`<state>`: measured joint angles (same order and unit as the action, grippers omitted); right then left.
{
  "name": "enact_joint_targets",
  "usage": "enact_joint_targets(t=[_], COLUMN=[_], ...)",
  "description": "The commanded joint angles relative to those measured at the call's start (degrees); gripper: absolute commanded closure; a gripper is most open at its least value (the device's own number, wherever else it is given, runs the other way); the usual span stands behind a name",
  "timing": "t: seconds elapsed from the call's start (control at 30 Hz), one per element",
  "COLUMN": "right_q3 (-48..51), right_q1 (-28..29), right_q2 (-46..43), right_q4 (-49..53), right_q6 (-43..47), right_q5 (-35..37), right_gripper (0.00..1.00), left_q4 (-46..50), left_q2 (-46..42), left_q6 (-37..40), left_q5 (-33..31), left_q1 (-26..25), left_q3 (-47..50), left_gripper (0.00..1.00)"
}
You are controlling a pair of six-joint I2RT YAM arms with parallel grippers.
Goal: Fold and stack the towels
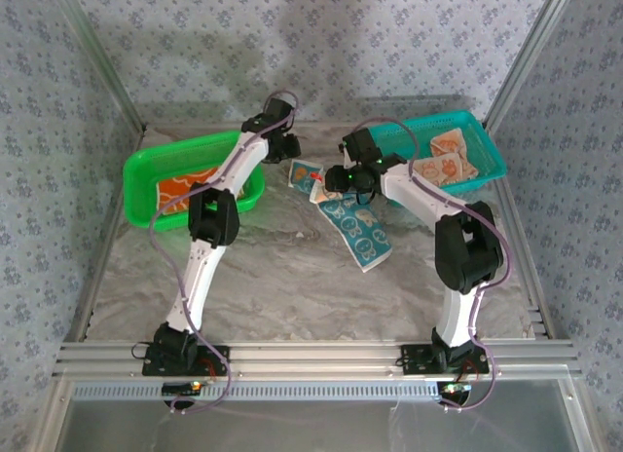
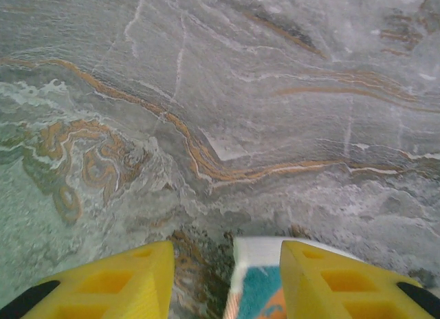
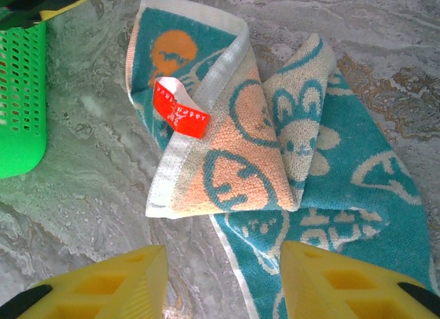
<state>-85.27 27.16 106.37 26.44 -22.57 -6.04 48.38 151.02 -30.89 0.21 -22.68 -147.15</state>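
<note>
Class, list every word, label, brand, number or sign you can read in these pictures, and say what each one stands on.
On the small red fabric tag sewn to the white edge of the teal bunny-print terry towel: white lettering, too blurred to read.
No other text is legible.

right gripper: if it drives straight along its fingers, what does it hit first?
Most likely the teal towel, at its folded-over corner, which lies just ahead of the open right gripper. The marble table lies underneath. Depth is hard to judge.
</note>
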Motion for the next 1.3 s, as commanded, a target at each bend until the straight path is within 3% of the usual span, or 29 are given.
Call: enact_joint_targets(t=[0.0, 0.37, 0.57, 0.87, 1.27], right_q3=[0.89, 1.47, 1.45, 1.52, -8.22], right_q1=[0.07, -0.07, 0.28, 5.12, 12.24], right_q2=[-2.28, -2.26, -2.30, -0.02, 11.50], right_q4=[0.10, 0.81, 0.72, 0.66, 3.55], right_q6=[-0.85, -0.87, -0.35, 1.90, 4.37], right_q5=[1.37, 1.30, 2.12, 4.99, 14.45], right_gripper=[0.52, 0.52, 0.52, 0.52, 0.53], left_q4=[3.09, 1.29, 0.69, 4.26, 3.12], left_q2=[1.95, 4.28, 4.39, -2.49, -4.16], left_q6=[-0.12, -0.97, -1.65, -0.33, -0.67], left_q5=[3.46, 6.09, 7.26, 0.13, 2.16], left_q1=[-0.33, -0.35, -0.35, -0.21, -0.17], left_q3=[-3.42, -3.32, -3.59, -0.95, 1.33], left_gripper=[0.57, 0.61, 1.00, 1.00, 1.00])
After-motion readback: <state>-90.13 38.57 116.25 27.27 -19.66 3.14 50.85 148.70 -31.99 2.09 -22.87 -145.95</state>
